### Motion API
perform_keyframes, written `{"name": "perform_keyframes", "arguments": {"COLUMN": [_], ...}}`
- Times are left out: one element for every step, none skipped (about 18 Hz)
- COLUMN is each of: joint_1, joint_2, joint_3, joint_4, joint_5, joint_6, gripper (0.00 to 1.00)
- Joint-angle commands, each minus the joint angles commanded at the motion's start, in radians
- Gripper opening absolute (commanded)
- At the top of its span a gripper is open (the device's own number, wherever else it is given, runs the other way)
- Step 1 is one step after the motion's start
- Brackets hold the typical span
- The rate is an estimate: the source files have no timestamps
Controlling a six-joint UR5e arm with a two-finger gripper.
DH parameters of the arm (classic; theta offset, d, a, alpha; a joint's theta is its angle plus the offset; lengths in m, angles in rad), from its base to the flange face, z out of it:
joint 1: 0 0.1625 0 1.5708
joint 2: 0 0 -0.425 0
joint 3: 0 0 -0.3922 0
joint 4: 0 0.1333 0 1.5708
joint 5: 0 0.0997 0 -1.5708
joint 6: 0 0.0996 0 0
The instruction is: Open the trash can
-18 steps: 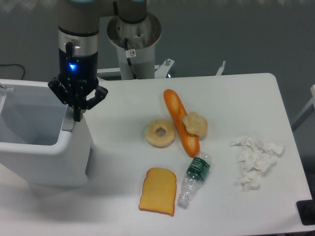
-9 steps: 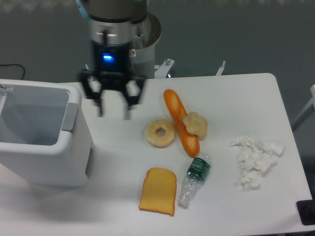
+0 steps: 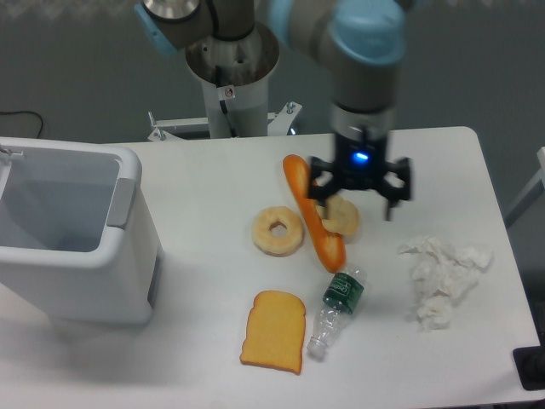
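The trash can [image 3: 85, 281] is a large white rectangular bin at the left edge of the table. Its top stands open and I see into its hollow inside. A grey tab [image 3: 121, 203] sits on its right rim. My gripper [image 3: 357, 204] is far from it, over the right middle of the table, high above a baguette and a small pastry. Its fingers [image 3: 389, 203] are spread apart and hold nothing.
On the table lie a baguette [image 3: 312, 211], a small pastry [image 3: 341, 216], a doughnut [image 3: 277, 231], a toast slice [image 3: 274, 331], a plastic bottle [image 3: 336, 309] and crumpled white tissue [image 3: 443, 279]. The grey robot pedestal [image 3: 232, 77] stands behind the table.
My gripper was at the bin's right rim by the grey tab, then opened and swept right across the table to above the baguette. The bin stays open.
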State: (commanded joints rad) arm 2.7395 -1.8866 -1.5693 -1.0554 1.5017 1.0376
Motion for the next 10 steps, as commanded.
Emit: {"name": "perform_keyframes", "arguments": {"joint_1": [0.009, 0.011, 0.011, 0.014, 0.014, 0.006, 0.002, -0.012, -0.018, -0.018], "joint_2": [-0.021, -0.06, -0.095, -0.124, -0.152, -0.175, -0.183, -0.187, -0.193, -0.198], "joint_3": [0.0, 0.006, 0.027, 0.041, 0.052, 0.063, 0.063, 0.064, 0.064, 0.064], "joint_4": [0.002, 0.005, 0.014, 0.017, 0.021, 0.023, 0.028, 0.04, 0.052, 0.057], "joint_5": [0.006, 0.014, 0.026, 0.046, 0.067, 0.102, 0.133, 0.144, 0.144, 0.144], "joint_6": [0.077, 0.132, 0.165, 0.186, 0.214, 0.244, 0.258, 0.26, 0.26, 0.26], "gripper": [1.0, 1.0, 1.0, 1.0, 1.0, 1.0, 1.0, 1.0, 1.0, 1.0]}}
